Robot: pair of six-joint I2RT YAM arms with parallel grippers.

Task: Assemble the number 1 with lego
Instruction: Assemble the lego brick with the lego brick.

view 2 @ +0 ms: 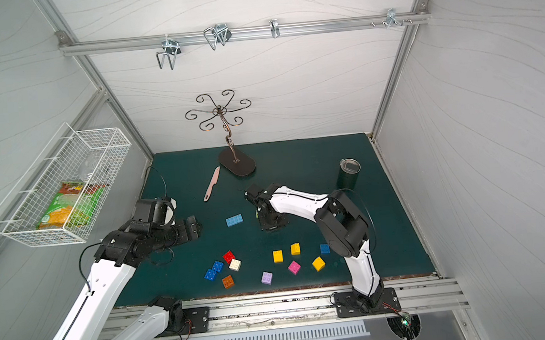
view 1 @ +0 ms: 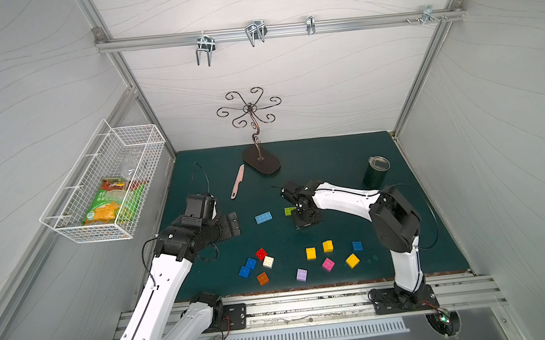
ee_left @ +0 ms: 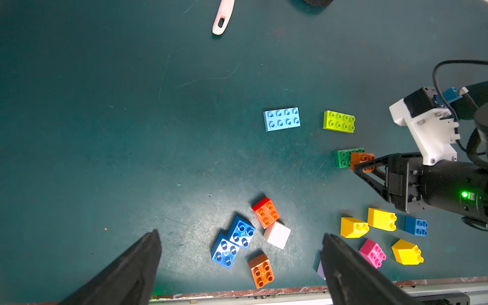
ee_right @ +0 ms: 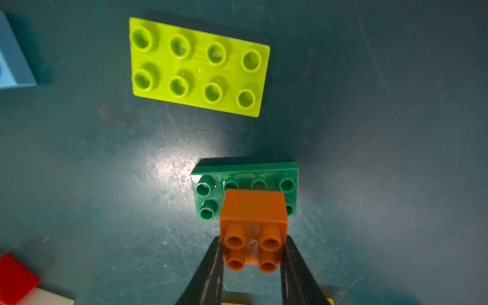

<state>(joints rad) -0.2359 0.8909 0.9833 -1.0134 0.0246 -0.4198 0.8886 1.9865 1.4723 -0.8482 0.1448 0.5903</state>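
Pressed down askew, the orange brick [ee_right: 253, 208] could have missed the studs of the dark-green brick [ee_right: 208, 200] lying on the counter [ee_right: 396, 132] and shoved it aside, I judged. My right hand [ee_right: 253, 250] was clenched on the orange brick just over it, arm reaching forward, wrist bent down; my left hand [ee_left: 240, 234] hung released, well apart

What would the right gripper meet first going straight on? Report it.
The dark-green brick: the right gripper, shut on an orange brick, points down at it. Whether the two bricks touch is unclear.
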